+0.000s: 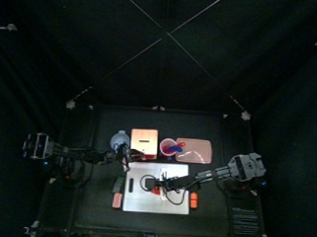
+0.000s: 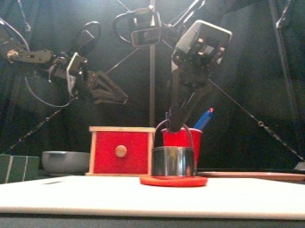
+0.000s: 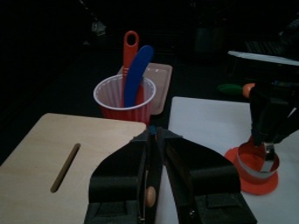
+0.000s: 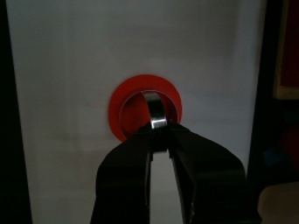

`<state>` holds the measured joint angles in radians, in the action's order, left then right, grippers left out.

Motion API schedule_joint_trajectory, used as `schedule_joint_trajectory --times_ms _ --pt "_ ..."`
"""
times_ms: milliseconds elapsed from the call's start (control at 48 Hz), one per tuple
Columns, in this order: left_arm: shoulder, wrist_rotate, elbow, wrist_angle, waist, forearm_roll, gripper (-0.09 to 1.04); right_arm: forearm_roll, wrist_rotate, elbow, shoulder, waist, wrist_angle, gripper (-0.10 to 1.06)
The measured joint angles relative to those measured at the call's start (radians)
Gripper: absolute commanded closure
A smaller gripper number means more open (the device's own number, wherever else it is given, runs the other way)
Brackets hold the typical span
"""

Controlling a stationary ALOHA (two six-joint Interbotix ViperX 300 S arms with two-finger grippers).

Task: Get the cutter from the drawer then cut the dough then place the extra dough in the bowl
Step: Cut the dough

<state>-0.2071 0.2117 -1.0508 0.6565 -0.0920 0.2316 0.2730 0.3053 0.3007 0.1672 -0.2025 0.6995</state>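
Nearest, lower centre of the front view: flat red dough disc (image 2: 174,182) on the white cutting board (image 2: 71,198), with the round metal cutter (image 2: 174,161) upright on top and roughly centred. A thin dough rim shows all round it.

Right tool (image 4: 156,122) is above the cutter, pointing down, closed on its wire handle. The axis is tilted, so the press doesn't look like a straight push down.

Further back: red cup holding a blue and a red toy knife (image 2: 187,136), pale wooden box with a red drawer front (image 2: 121,151), and a blue-grey bowl (image 2: 66,161) at frame left.

Left tool (image 3: 155,133) hangs high at upper left, jaws together and empty. It's the nearer arm to the bowl, so probably the one for the scrap.
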Motion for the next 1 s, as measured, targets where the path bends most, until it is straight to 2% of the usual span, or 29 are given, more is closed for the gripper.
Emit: schedule_joint_trajectory --times_ms 188,438,729,833,1000 --pt "0.003 0.000 0.002 0.000 0.002 0.000 0.35 0.005 0.002 -0.002 0.003 -0.005 -0.006 0.41" --pt "0.005 0.005 0.000 0.002 0.000 -0.002 0.35 0.014 0.000 -0.002 0.005 -0.021 -0.029 0.18" --pt "0.003 0.051 0.002 0.038 0.005 0.015 0.35 0.037 0.002 0.000 -0.002 -0.025 -0.049 0.16" --pt "0.005 0.049 0.002 0.048 0.017 0.028 0.34 0.052 0.002 0.028 -0.034 -0.029 -0.107 0.16" --pt "0.005 0.054 0.000 0.077 0.069 0.069 0.33 0.066 -0.008 0.143 -0.120 -0.029 -0.324 0.16"
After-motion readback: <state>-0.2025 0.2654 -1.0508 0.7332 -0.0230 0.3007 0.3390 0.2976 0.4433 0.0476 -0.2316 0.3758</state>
